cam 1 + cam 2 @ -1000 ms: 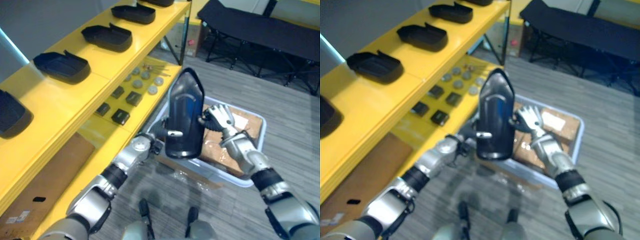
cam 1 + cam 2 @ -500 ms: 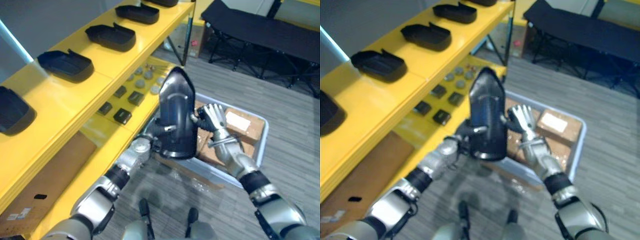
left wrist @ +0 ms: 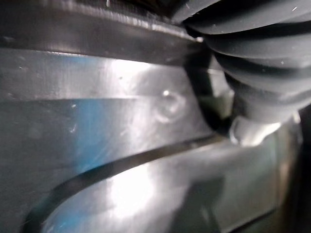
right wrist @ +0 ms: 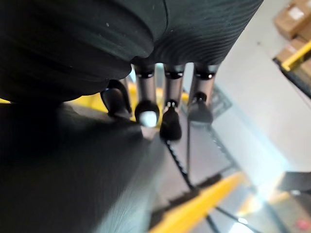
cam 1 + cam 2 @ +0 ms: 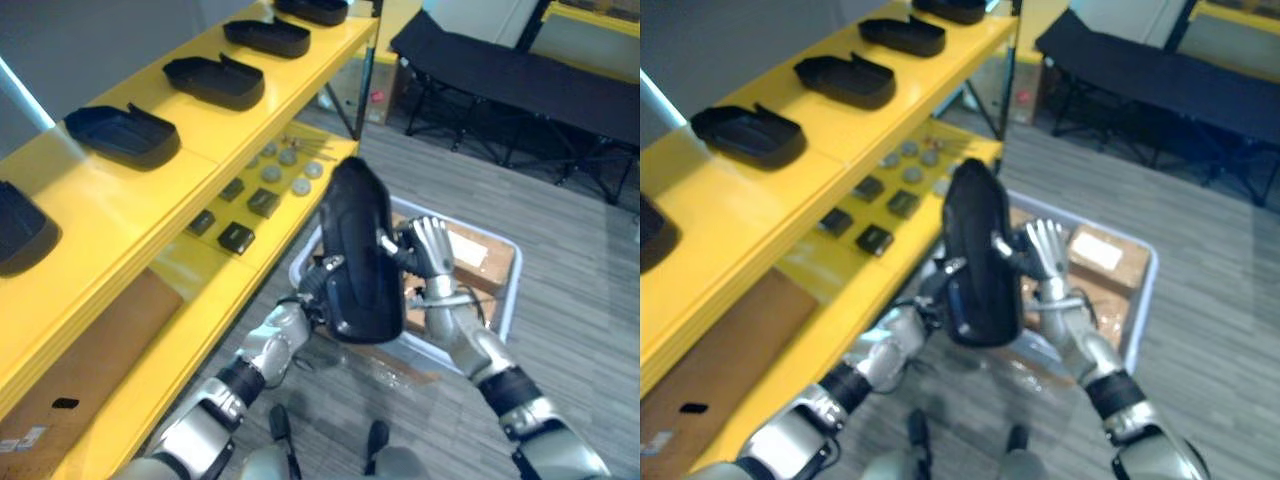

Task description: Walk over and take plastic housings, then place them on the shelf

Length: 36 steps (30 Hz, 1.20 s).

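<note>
I hold a glossy black plastic housing [image 5: 360, 255] upright in front of me, above a grey bin. My left hand [image 5: 312, 290] sits at its lower left, mostly behind it, with the thumb hooked over the front edge. In the left wrist view the housing's shiny surface [image 3: 121, 145] lies right against that hand. My right hand [image 5: 432, 250] rests against the housing's right side with its fingers [image 4: 167, 111] mostly curled. Five more black housings [image 5: 122, 133] [image 5: 213, 79] [image 5: 266, 37] lie in a row on the yellow shelf top [image 5: 150, 200] to my left.
The grey bin [image 5: 505, 290] below my hands holds brown cardboard boxes [image 5: 470, 250]. Small dark blocks [image 5: 237, 237] and round grey parts [image 5: 285, 160] lie on the lower yellow shelf. A black folding cot [image 5: 520, 75] stands at the far right on the grey floor.
The housing has come down a little and turned its rounded back toward me. My left hand has closed onto it, and my right hand's fingers have opened slightly.
</note>
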### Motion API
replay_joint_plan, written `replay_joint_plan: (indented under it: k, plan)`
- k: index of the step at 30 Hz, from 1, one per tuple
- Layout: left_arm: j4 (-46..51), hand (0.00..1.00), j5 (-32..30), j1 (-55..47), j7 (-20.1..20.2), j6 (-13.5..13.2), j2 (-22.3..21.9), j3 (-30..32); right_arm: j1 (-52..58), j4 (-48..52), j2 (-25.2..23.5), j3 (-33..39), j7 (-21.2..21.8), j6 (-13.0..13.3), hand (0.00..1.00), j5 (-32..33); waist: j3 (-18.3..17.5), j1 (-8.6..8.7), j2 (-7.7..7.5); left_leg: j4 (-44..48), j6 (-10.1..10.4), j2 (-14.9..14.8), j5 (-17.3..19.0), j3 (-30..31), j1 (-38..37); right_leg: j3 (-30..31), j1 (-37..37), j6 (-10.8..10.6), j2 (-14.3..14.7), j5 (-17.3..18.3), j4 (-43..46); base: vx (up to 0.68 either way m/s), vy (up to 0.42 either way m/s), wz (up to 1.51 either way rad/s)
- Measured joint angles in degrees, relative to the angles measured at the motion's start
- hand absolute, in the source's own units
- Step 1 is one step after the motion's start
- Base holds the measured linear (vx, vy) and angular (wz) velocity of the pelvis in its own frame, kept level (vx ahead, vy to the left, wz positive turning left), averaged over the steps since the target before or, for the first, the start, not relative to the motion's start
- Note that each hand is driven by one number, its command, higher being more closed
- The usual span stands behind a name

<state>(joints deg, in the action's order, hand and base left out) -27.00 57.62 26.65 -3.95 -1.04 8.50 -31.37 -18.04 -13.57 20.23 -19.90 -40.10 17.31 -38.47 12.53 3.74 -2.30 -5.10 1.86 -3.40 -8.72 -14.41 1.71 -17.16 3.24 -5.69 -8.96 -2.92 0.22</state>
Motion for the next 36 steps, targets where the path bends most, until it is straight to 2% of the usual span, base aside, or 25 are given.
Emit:
replay_joint_plan:
  k: [1,4,6,7,8,9,10,11,14,17,19,21,22,25,27,28,31,32,36]
  plan:
    - [1.20,1.00,-0.22,-0.78,-0.02,-0.23,-0.03,0.52,0.92,0.84,-0.13,0.45,-0.22,0.37,0.00,0.15,-0.08,-0.02,-0.11,0.00,0.01,0.00,0.12,0.03,-0.21,-0.03,0.27,0.02,0.01,0.02,-0.01,0.03,0.013,0.04]
    - [8.39,1.00,-6.18,-4.05,-3.06,-3.86,-0.60,5.04,6.32,6.61,-1.51,1.47,-1.99,1.02,0.00,2.15,-0.36,-0.23,-0.44,-0.01,0.25,-0.06,0.49,0.08,-0.66,-0.09,0.82,0.05,0.17,0.09,-0.31,0.00,0.000,0.00]
    - [18.68,1.00,-16.39,-7.10,-7.99,-6.56,-0.98,10.26,11.76,11.60,-3.27,4.60,-2.49,1.32,0.00,4.36,-0.45,-0.25,-0.42,-0.02,0.19,0.10,0.44,-0.01,-0.66,-0.17,0.85,0.09,0.18,0.12,-0.27,0.00,0.000,0.00]
    - [21.21,1.00,-18.11,-7.80,-9.28,-7.30,-1.42,11.84,13.05,12.51,-3.44,6.13,-2.46,1.38,0.00,5.30,-0.51,-0.24,-0.40,-0.02,0.15,0.18,0.42,0.00,-0.66,-0.17,0.85,0.08,0.19,0.12,-0.27,0.00,0.031,0.02]
    - [25.24,1.00,-23.70,-8.99,-12.58,-9.02,-2.31,15.33,15.27,14.09,-3.49,9.81,-2.50,1.63,0.00,7.31,-0.90,-0.32,-0.32,-0.02,0.11,0.33,0.39,0.01,-0.65,-0.17,0.86,0.08,0.17,0.12,-0.26,0.00,0.000,0.00]
    - [26.63,1.00,-26.72,-9.43,-14.16,-9.65,-2.69,16.89,16.23,14.92,-3.49,11.75,-2.53,1.63,0.00,8.02,-1.25,-0.33,-0.25,-0.02,0.11,0.42,0.39,0.04,-0.65,-0.16,0.88,0.07,0.12,0.12,-0.26,0.01,0.040,0.02]
    - [28.90,1.00,-32.54,-10.72,-17.31,-10.48,-2.71,19.40,17.72,17.26,-3.57,15.80,-2.69,1.77,0.00,9.83,-2.23,-0.21,0.02,-0.03,0.11,0.53,0.39,0.06,-0.66,-0.15,0.89,0.08,0.04,0.12,-0.28,0.01,0.037,0.01]
    - [30.34,1.00,-37.88,-12.59,-20.08,-10.80,-2.60,21.63,18.88,20.01,-3.63,19.45,-3.68,2.57,0.00,11.75,-3.27,0.03,0.33,-0.04,0.11,0.55,0.39,0.08,-0.70,-0.14,0.92,0.07,0.02,0.13,-0.31,0.01,0.033,0.00]
    - [31.59,1.00,-46.12,-18.44,-24.87,-11.02,-2.16,26.04,21.46,25.12,-3.71,28.43,-5.46,4.30,0.00,16.17,-5.01,0.16,0.96,-0.05,0.15,0.44,0.42,0.02,-1.00,-0.12,1.05,0.33,0.13,0.59,-0.35,0.00,0.000,0.00]
    - [31.62,1.00,-51.20,-23.75,-29.27,-11.05,-3.08,28.50,25.26,25.56,-5.94,35.08,-5.52,4.19,0.00,21.53,-5.42,0.34,1.27,-0.09,0.25,0.29,0.95,-0.11,-1.65,-0.03,1.40,0.02,0.09,1.20,-0.53,-0.04,0.021,-0.01]
    - [31.82,1.00,-53.98,-25.56,-31.58,-11.10,-3.14,29.28,28.54,25.51,-8.03,36.93,-4.78,4.10,0.00,25.44,-5.71,0.39,1.45,-0.09,-0.02,0.19,1.15,-0.34,-1.57,0.15,1.27,0.02,0.09,1.20,-0.75,-0.02,0.024,-0.06]
    - [34.66,1.00,-56.85,-29.54,-34.06,-11.94,-4.05,31.25,33.72,23.81,-12.73,38.00,-1.04,4.15,0.00,35.51,-6.33,1.16,1.62,-0.09,-0.04,0.15,1.16,-0.58,-1.18,0.39,0.82,0.02,0.08,1.20,-0.86,0.00,0.019,-0.06]
    - [35.47,1.00,-57.11,-30.74,-34.35,-12.62,-4.38,31.51,35.09,22.81,-14.15,38.13,0.13,4.05,0.00,37.89,-6.67,1.49,1.63,-0.08,-0.04,0.15,1.16,-0.57,-0.99,0.41,0.72,0.02,0.08,1.20,-0.91,0.00,0.000,0.00]
    - [39.26,1.00,-60.25,-37.51,-36.06,-15.68,-5.72,31.99,42.25,17.28,-20.16,37.94,6.71,1.08,0.00,50.34,-7.71,1.70,1.78,-0.08,-0.11,0.05,1.42,-1.47,-0.66,1.46,-0.07,0.02,0.11,1.19,-0.94,0.04,0.013,-0.13]
    - [39.58,1.00,-62.54,-41.25,-38.10,-16.50,-7.10,32.84,46.34,14.24,-22.54,36.57,11.19,0.30,0.00,57.43,-8.01,1.91,2.54,-0.07,-0.17,0.07,1.61,-1.90,-0.71,1.66,-0.15,0.01,0.10,1.18,-0.97,0.04,0.007,-0.15]
    - [39.58,1.00,-62.62,-41.93,-38.54,-16.63,-7.13,32.89,47.07,14.14,-22.94,36.04,11.93,0.30,0.00,58.14,-8.05,1.91,2.68,-0.07,-0.16,0.07,1.64,-1.93,-0.73,1.72,-0.16,0.00,0.10,1.18,-0.98,0.02,0.009,-0.07]
    - [39.58,1.00,-65.98,-43.78,-41.25,-17.87,-7.10,33.77,47.14,14.16,-23.42,32.94,17.67,0.32,0.00,59.66,-8.02,1.52,2.82,-0.07,-0.16,-0.02,1.65,-1.75,-0.58,1.55,0.06,0.00,0.12,1.19,-1.08,0.00,0.005,0.03]
    - [39.59,1.00,-68.31,-44.04,-42.33,-17.95,-7.02,34.72,45.98,14.18,-23.02,31.57,20.03,0.33,0.00,59.65,-8.01,1.12,2.84,-0.07,-0.16,0.01,1.64,-1.46,-0.48,1.39,0.19,-0.01,0.12,1.19,-1.12,0.00,0.008,0.08]
    - [40.93,1.00,-71.33,-44.01,-44.53,-17.71,-6.46,37.75,41.24,14.17,-20.63,25.57,24.22,-0.24,0.00,59.58,-8.20,-0.90,3.11,-0.06,-0.09,0.72,1.56,1.77,0.51,-1.35,1.12,-0.07,-0.04,1.20,-1.79,0.01,0.017,0.37]
